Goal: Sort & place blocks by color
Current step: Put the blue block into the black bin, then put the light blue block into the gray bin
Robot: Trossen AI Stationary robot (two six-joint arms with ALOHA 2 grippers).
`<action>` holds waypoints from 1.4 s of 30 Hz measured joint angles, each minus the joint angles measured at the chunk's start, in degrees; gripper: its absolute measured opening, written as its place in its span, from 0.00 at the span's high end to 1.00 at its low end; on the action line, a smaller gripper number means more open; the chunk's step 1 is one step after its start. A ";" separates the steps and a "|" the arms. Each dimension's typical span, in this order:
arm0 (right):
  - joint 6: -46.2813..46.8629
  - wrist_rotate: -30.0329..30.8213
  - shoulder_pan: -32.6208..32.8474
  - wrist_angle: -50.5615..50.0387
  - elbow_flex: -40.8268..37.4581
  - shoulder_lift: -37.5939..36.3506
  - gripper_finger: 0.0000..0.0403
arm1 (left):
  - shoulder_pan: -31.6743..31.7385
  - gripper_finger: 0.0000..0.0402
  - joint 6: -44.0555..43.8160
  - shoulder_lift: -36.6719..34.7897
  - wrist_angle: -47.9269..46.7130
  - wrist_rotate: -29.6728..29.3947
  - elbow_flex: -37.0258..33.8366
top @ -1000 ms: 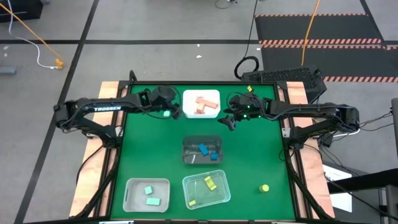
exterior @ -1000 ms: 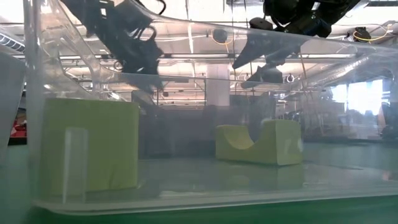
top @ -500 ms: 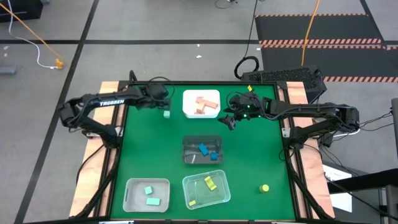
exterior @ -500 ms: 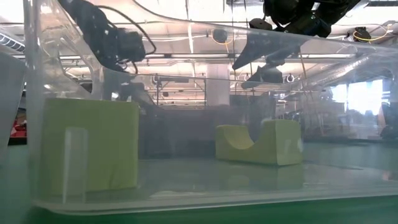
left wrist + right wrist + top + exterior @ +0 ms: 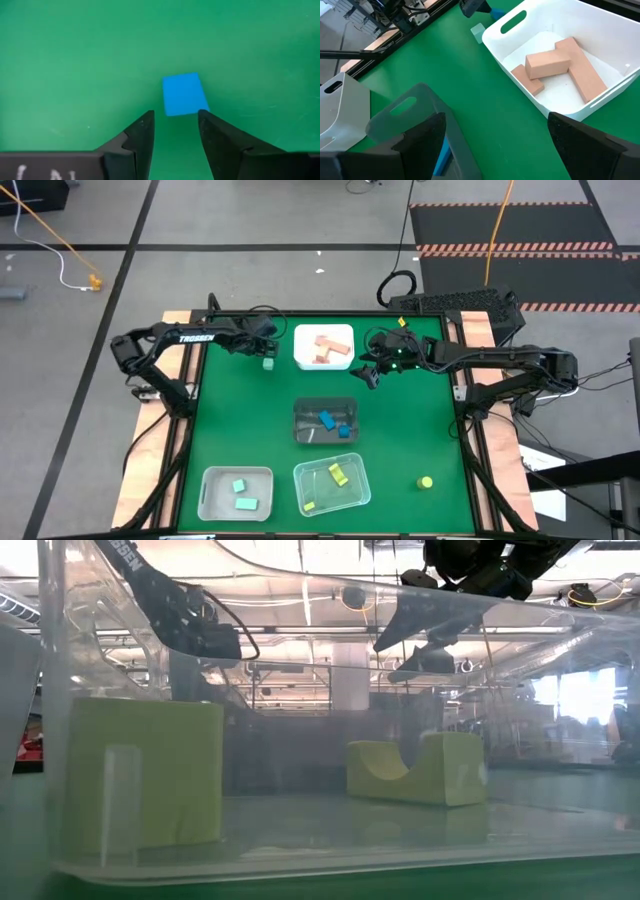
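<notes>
— What was on the left?
— The left gripper [image 5: 175, 131], fingers partly open and holding nothing, pointed at a small blue wooden block [image 5: 183, 93] on the green table [image 5: 250, 420].
— And right?
— The right gripper [image 5: 369, 375] hung wide open, empty, beside the white plastic bin [image 5: 345, 332].

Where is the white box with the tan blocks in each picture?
High view: white bin, top middle of the table.
Low view: not in it.
Left wrist view: not in it.
Right wrist view: white bin, upper right.
Shared landmark: the tan blocks inside it.

Lab: taped concrete floor [image 5: 250, 220], cables, hazard-striped mats [image 5: 510, 225].
</notes>
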 joint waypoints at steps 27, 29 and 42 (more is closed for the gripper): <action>-1.58 8.76 -0.04 -0.07 0.00 0.00 0.16 | -0.45 0.43 0.34 -0.44 10.60 0.88 -0.25; -1.55 8.75 -0.02 -0.07 0.00 0.00 0.16 | -0.44 0.43 -0.66 -0.44 10.08 2.60 -0.25; -1.52 8.57 -0.02 -0.11 0.00 0.00 0.16 | -7.32 0.43 -4.60 -0.46 4.37 6.00 -0.23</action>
